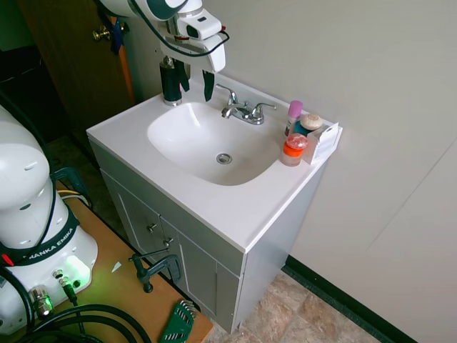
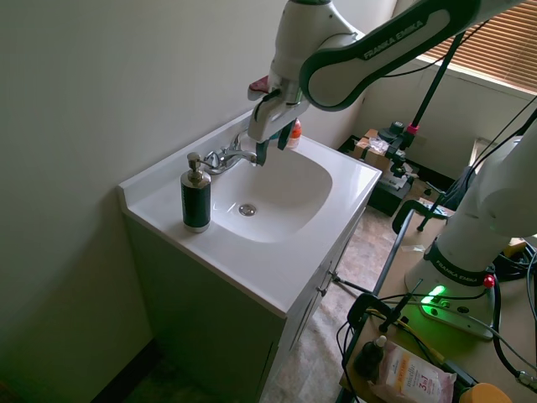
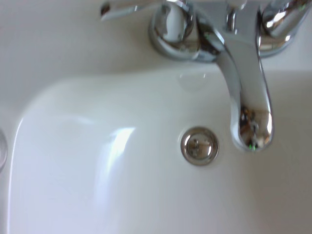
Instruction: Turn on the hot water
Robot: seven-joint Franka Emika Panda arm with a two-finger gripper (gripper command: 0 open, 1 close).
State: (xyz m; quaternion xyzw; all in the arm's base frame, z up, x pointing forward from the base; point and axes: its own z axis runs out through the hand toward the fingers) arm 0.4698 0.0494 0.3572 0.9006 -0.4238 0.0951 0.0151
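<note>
I am holding the fingers parted and empty, above and just left of the hot lever, which is angling back-left.

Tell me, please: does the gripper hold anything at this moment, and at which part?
Nothing is held. The gripper is open, hanging above the sink beside the hot water lever, not touching it.
</note>
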